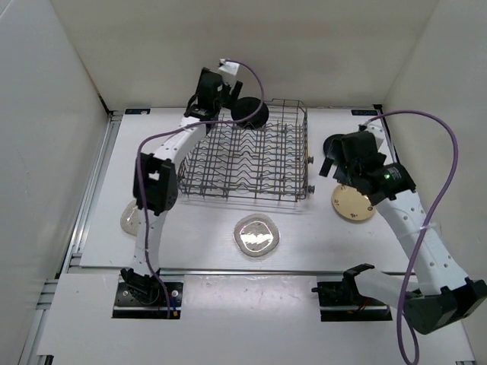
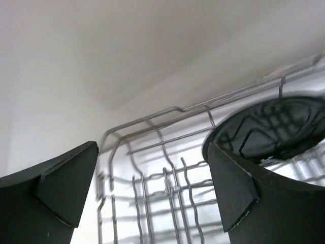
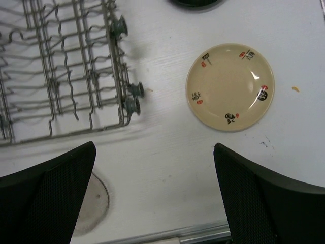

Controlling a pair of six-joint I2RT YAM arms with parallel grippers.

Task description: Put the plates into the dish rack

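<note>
The grey wire dish rack (image 1: 251,156) stands mid-table. A black plate (image 1: 249,112) stands at its back edge; in the left wrist view this plate (image 2: 274,127) shows just behind my right finger. My left gripper (image 1: 228,105) is open and empty beside it, over the rack's back left corner (image 2: 152,188). A cream-tan spotted plate (image 1: 354,204) lies flat right of the rack. My right gripper (image 1: 342,152) is open and empty above the table, between the rack (image 3: 61,66) and the cream plate (image 3: 230,86). A clear plate (image 1: 257,236) lies in front of the rack.
A second clear plate (image 1: 131,217) lies at the left, partly behind the left arm. Another black plate (image 3: 195,2) lies beyond the cream one, mostly cut off. The rack has small wheels (image 3: 133,104) on its right side. White walls close in the back and sides.
</note>
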